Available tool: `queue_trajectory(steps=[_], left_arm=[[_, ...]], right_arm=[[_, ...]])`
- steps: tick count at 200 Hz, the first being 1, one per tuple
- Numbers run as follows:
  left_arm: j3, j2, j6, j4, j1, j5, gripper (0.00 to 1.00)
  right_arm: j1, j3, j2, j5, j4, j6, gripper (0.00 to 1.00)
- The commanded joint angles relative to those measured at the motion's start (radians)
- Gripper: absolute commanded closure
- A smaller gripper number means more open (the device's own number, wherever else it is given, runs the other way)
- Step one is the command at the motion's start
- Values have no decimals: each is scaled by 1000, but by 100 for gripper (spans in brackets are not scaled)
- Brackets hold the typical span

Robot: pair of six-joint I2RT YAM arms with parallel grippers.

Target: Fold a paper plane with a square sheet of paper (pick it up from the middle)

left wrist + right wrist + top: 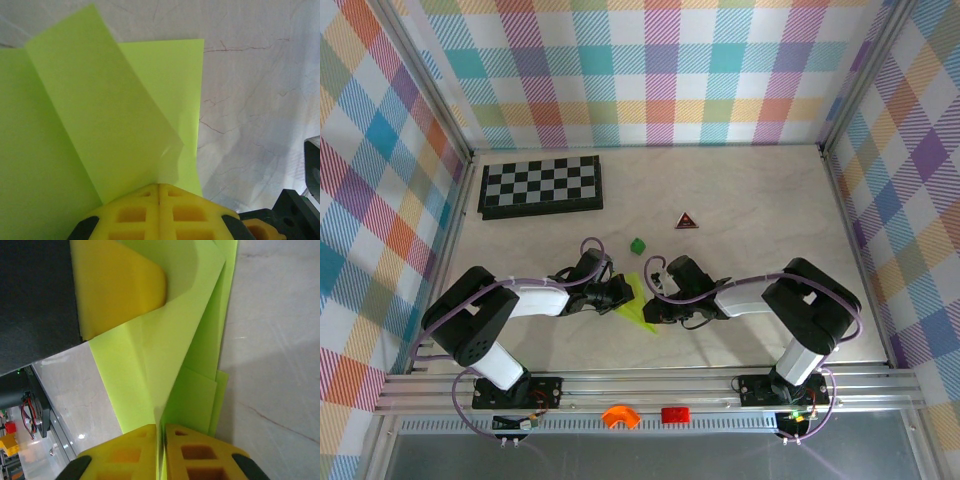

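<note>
No text, number or brand name can be read in any view. A red marking is carried by a small dark triangular piece (687,221), which lies at about one o'clock from the middle of the table (770,200). The marking is too small to be made out.

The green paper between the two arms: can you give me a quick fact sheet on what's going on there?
Paper: lime paper plane, part-folded, one flap raised
Left gripper: shut on the paper's edge
Right gripper: fingers almost together, paper between them; grip unclear
Surface: pale table
Also there: chessboard, small green block, dark triangle
</note>
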Motion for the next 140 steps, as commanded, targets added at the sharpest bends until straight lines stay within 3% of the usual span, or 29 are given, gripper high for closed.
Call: queue_trajectory(steps=[1,46,74,112,140], left_arm=[[-15,47,13,-63,-6,-28,98],[-12,64,16,-58,-6,-17,98],[-15,70,16,-57,-6,-18,98],[-18,72,16,-56,-6,-23,98],[-20,71,16,-59,-6,-26,98]], right_arm=[[6,-9,-20,7,-94,-4,82],[6,-71,-87,-1,-96,29,83],[6,-108,-89,-27,-78,37,91],[6,-130,-56,-42,-53,51,91],[6,-122,-87,-42,-62,52,84]])
